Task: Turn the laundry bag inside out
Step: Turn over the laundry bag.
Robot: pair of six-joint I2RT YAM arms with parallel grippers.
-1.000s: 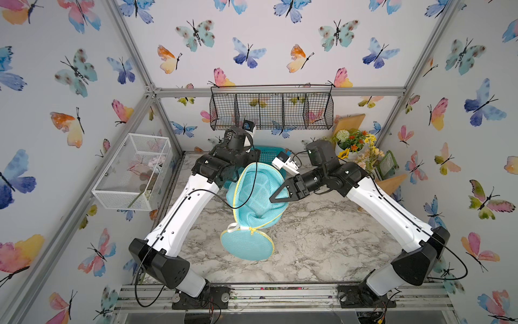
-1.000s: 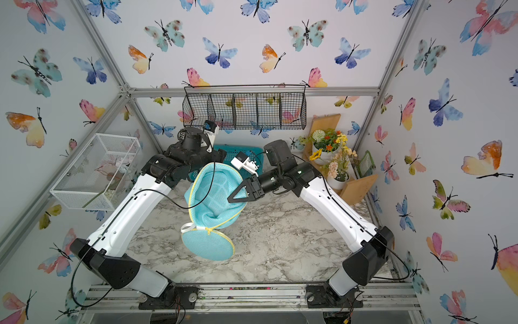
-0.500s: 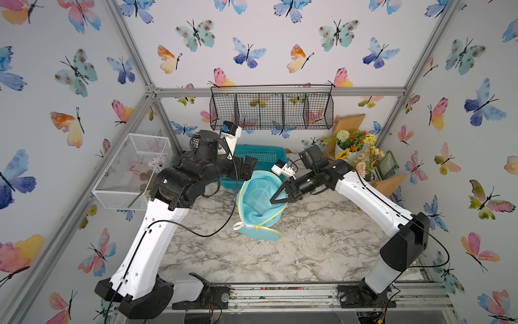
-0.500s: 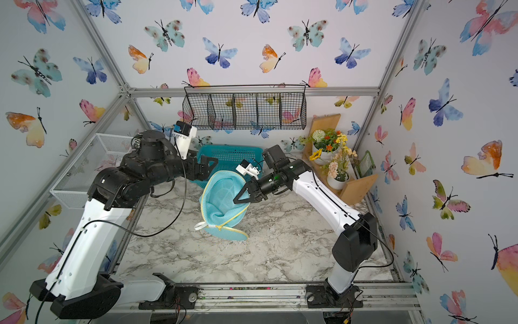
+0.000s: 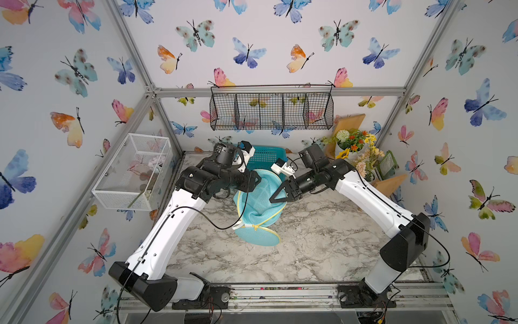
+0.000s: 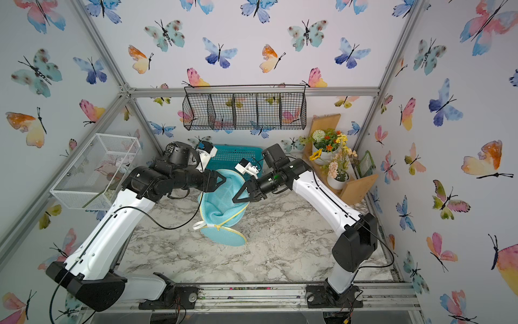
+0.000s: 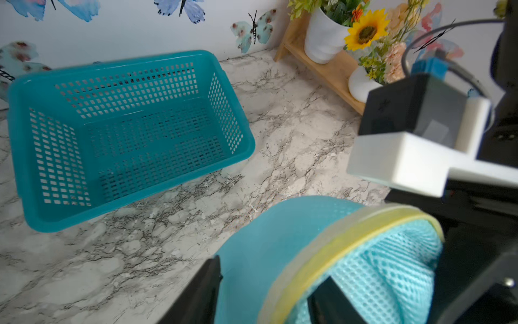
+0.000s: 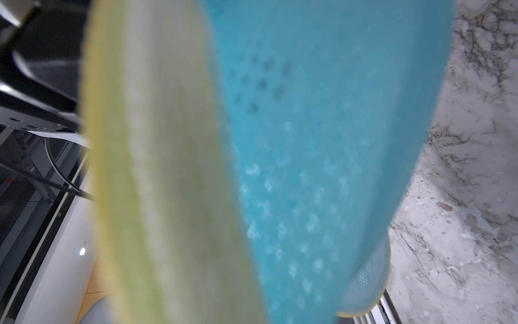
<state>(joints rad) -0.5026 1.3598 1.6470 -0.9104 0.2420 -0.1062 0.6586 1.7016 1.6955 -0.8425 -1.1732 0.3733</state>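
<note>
The laundry bag (image 5: 259, 206) (image 6: 221, 203) is light-turquoise mesh with yellow piping, and it hangs over the marble table between my two grippers. Its round end (image 5: 256, 237) droops lowest, with a white loop (image 5: 237, 224) beside it. My right gripper (image 5: 276, 197) (image 6: 238, 197) is shut on the bag's upper rim; in the right wrist view the blurred bag (image 8: 322, 168) fills the picture. My left gripper (image 5: 256, 182) (image 7: 273, 268) is open, with its fingers (image 7: 201, 291) on either side of the yellow-piped rim (image 7: 330, 246), one outside and one inside.
A rigid teal plastic basket (image 5: 266, 157) (image 7: 126, 134) stands empty behind the bag. Flower pots on a wooden shelf (image 5: 353, 146) fill the back right corner. A white wire cage (image 5: 134, 171) hangs on the left wall and a black wire rack (image 5: 272, 112) on the rear wall.
My left gripper let go of the bag, drew back open, then returned to the rim with its jaws narrowing. The bag has dropped lower. My right gripper kept its hold.
</note>
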